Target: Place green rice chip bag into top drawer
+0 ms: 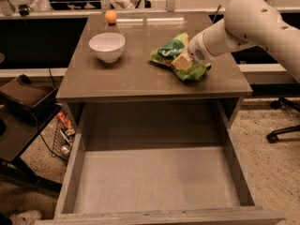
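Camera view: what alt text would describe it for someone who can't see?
The end effector of a white robot arm is at a crumpled green rice chip bag on a brown table. Below, the top drawer is pulled open and empty. A white bowl shares the tabletop.
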You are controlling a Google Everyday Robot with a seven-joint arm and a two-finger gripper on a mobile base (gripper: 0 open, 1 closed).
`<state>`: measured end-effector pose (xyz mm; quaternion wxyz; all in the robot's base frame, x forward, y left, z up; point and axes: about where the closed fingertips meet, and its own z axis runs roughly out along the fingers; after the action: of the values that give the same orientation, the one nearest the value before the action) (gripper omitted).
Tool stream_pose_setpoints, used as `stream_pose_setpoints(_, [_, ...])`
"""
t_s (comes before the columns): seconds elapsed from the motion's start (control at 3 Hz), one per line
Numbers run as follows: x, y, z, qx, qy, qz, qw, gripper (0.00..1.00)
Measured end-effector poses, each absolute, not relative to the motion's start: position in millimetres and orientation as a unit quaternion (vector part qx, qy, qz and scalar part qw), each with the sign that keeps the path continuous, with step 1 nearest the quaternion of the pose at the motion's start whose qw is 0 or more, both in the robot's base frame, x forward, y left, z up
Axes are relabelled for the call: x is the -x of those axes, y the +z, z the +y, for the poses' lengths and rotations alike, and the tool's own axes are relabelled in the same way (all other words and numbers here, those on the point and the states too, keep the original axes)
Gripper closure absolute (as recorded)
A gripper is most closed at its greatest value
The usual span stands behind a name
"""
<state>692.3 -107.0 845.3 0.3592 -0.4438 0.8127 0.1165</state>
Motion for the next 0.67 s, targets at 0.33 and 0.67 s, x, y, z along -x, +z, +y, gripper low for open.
stream_pose_setpoints(0.33, [-692.1, 845.7, -107.5, 0.443, 0.117, 0.813, 0.360, 1.00])
stream_pose_setpoints(0.67, [-657.3, 885.5, -147.9, 0.419, 0.136, 0.800, 0.407, 1.00])
